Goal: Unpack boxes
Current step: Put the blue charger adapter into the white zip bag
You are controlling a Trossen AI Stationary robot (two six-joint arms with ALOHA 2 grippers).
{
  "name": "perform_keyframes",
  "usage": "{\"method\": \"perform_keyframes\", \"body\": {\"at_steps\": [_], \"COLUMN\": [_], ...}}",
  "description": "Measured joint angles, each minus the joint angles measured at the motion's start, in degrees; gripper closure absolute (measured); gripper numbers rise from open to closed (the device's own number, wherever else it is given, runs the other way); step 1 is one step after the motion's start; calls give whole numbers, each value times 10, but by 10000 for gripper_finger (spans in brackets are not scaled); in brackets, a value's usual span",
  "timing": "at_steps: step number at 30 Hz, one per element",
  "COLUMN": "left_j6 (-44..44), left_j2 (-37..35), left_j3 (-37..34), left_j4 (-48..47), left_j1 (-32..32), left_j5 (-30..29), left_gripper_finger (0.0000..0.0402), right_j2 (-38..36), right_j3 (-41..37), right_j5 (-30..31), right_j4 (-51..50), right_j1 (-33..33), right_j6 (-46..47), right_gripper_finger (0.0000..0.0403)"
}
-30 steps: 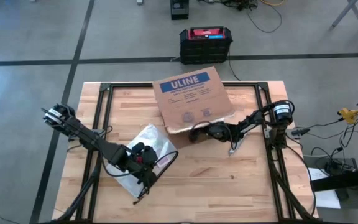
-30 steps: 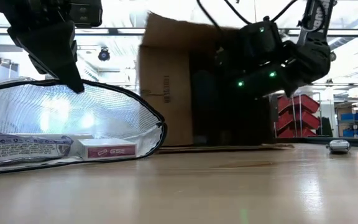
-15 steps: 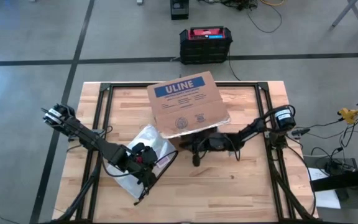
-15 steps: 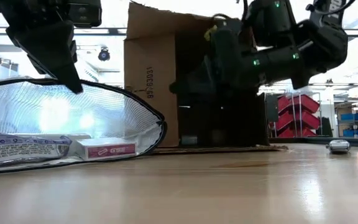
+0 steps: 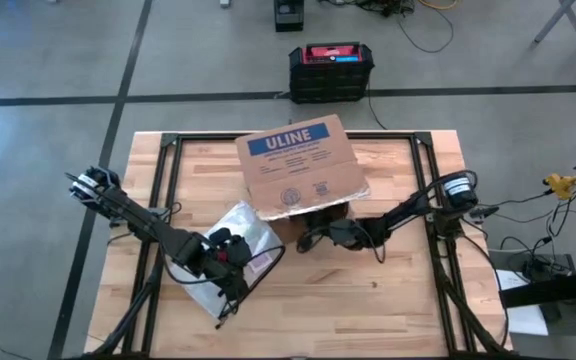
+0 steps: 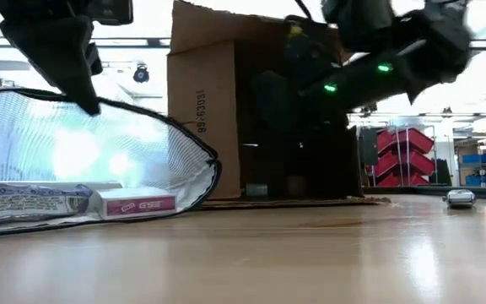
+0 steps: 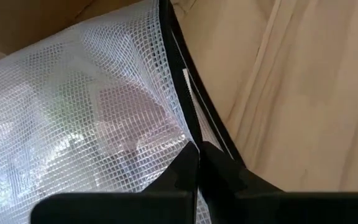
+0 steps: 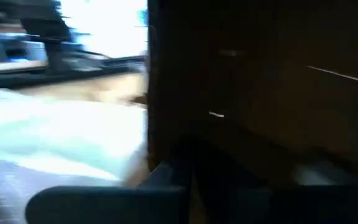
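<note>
The cardboard box (image 5: 301, 168) stands on the wooden worktop (image 5: 368, 300), at its far middle, with the blue ULINE label on top and its open side facing the near edge. The right claw (image 5: 308, 239) reaches into that opening, its fingers closed with nothing seen between them. Just to the left of the box and nearer the front edge lies a clear mesh bag (image 5: 230, 235). The left claw (image 7: 197, 151) is clamped on the bag's dark rim, fingers pressed together. Small packets (image 6: 133, 203) lie inside the bag.
</note>
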Motion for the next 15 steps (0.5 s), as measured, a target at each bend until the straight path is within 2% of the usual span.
{"method": "perform_keyframes", "body": {"at_steps": [6, 9, 10, 12, 15], "left_j6": [-45, -55, -57, -59, -60], "left_j2": [-4, -5, -5, -6, -6], "left_j3": [3, 3, 3, 3, 3], "left_j4": [-50, -58, -58, -58, -59], "left_j1": [-1, -1, -1, -1, -1], "left_j5": [34, 42, 42, 42, 43], "left_gripper_finger": [401, 401, 401, 401, 401], "right_j2": [43, 58, 60, 61, 61], "right_j3": [60, 81, 82, 85, 83], "right_j5": [-194, -245, -241, -191, -52], "right_j4": [-9, -26, -38, -62, -143], "right_j1": [3, 18, 23, 31, 40], "right_j6": [-3, -2, -2, 6, 57], "right_gripper_finger": [403, 403, 403, 403, 403]}}
